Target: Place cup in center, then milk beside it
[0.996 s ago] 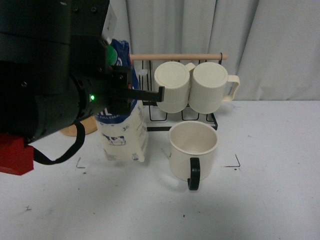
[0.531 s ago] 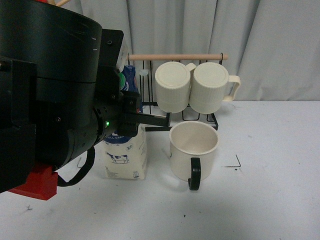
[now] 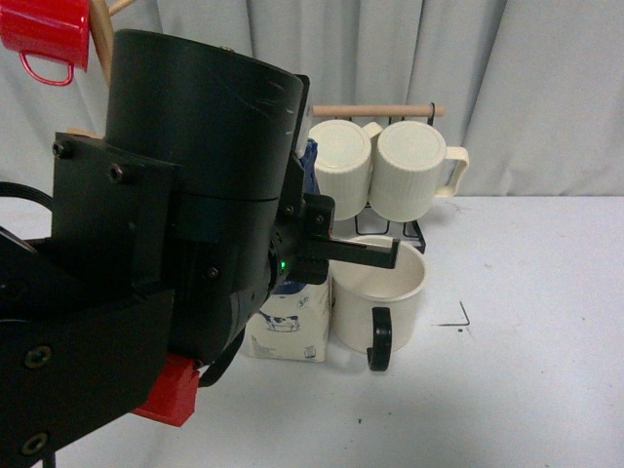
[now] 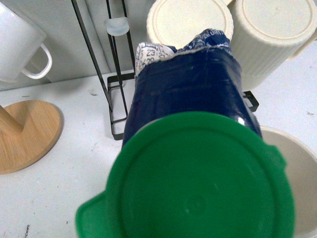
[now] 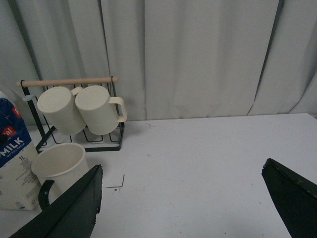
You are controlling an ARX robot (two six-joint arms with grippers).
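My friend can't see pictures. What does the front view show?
A big black robot arm fills the left side, hiding most of the milk carton, which stands on the white table right beside the cream cup with a black handle. Behind them, two ribbed mugs hang on a rack.

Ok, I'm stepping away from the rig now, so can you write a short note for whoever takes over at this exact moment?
Left pincer: hidden behind its arm in the front view; the wrist camera sits right over the milk's green cap, so it seems to hold the milk, though I cannot see the grip.
Right pincer: open, empty, clear of everything.
Cup: upright on the table in front of the mug rack, handle toward the robot. Looks done.
Milk: base at table level, close beside the cup on the robot's left.
Left: confirm the milk stands, release, withdraw the left arm.
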